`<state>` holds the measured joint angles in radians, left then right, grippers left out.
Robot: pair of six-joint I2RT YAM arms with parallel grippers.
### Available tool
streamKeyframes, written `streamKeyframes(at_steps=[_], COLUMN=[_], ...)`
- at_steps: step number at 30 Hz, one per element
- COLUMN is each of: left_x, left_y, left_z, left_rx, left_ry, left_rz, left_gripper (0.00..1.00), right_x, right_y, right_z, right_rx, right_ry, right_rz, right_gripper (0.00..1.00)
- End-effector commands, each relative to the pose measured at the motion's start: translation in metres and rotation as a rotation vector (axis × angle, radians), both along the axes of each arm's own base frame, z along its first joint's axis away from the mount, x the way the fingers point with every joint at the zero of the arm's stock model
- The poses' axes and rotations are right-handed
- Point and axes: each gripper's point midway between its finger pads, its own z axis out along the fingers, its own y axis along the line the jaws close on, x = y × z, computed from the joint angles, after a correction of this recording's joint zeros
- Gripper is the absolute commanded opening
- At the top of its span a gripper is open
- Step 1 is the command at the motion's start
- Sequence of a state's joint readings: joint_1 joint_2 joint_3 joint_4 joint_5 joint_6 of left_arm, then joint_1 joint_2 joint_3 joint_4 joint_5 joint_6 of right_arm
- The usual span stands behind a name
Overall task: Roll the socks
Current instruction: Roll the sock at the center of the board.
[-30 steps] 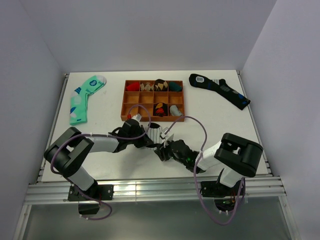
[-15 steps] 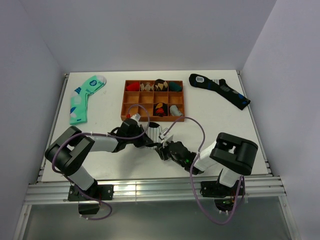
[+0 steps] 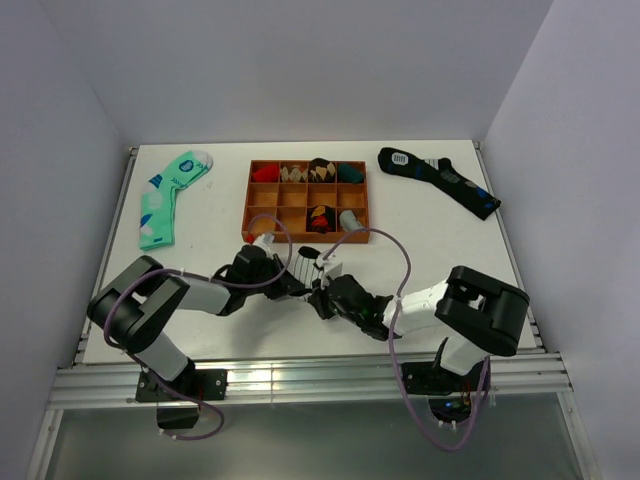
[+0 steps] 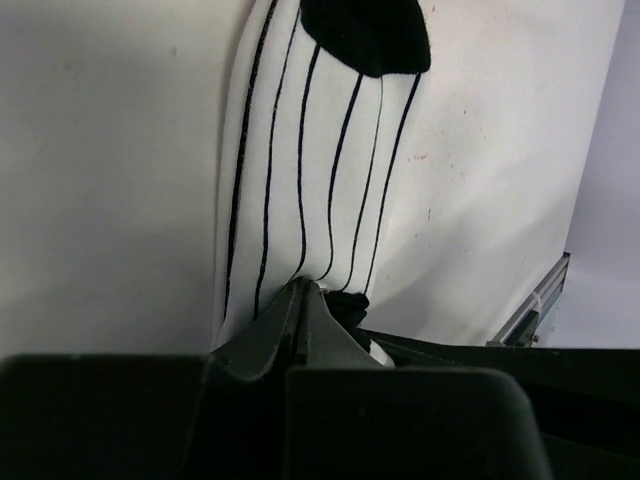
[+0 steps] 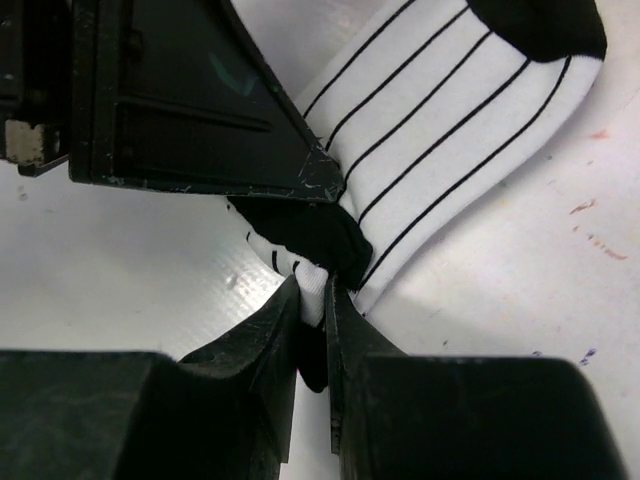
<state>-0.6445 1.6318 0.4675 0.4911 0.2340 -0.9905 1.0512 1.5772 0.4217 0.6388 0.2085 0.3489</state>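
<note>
Mint green sock (image 3: pixel 170 195) lies flat near the far-left corner, not part of this.

Left gripper (image 4: pixel 305 300): clenched on the striped sock (image 3: pixel 312 268), fingertips pinching a fold of the white striped knit. The rest of the sock lies flat on the table away from the pinch, running to a black patch at its far end. Toe or heel, cannot tell.

The striped sock is near the middle of the table, about midway between the left and right edges. It lies in front of the divided wooden tray (image 3: pixel 246 205) and apart from it, stretched between the two grippers.

Right gripper (image 5: pixel 312 300): also clamped on the striped sock, nipping bunched white fabric right beside a black patch. The left finger housing sits just beside it, very close.

Long black sock (image 3: pixel 440 180) lies near the far-right corner, untouched.

Handling, as a judgement: light, soft, limp knit with no stiffness. It will sag, bunch and fold wherever it is unsupported. Not fragile. It probably drags on the pads but slides on the smooth tabletop, so a roll can slip loose. Best hold is one black end, pinched through both layers at the edge, with the other gripper pinning the body while it turns over. The current pinches are near each other, leaving little room to roll and some risk of the fingers colliding.
</note>
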Motion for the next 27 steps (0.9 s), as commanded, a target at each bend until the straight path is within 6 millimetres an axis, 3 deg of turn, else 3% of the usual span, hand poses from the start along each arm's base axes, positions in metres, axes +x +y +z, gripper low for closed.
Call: streamKeyframes(at_steps=[1, 8, 17, 27], left_x=[-0.074, -0.087, -0.082, -0.065], left_y=[0.083, 0.085, 0.076, 0.070], left_z=[-0.088, -0.078, -0.046, -0.006], left_rx=[0.341, 0.260, 0.205, 0.162], left_ry=[0.277, 0.234, 0.082, -0.155], left_rz=[0.060, 0.091, 0.116, 0.182], left_gripper=[0.00, 0.03, 0.21, 0.31], right_x=[-0.030, -0.044, -0.051, -0.048], right_y=[-0.012, -0.020, -0.034, -0.041], right_z=[-0.023, -0.018, -0.020, -0.006], right_rx=[-0.059, 0.001, -0.040, -0.203], right_ry=[0.186, 0.351, 0.565, 0.600], right_rz=[0.003, -0.019, -0.023, 0.012], right_gripper=[0.13, 0.13, 0.11, 0.10])
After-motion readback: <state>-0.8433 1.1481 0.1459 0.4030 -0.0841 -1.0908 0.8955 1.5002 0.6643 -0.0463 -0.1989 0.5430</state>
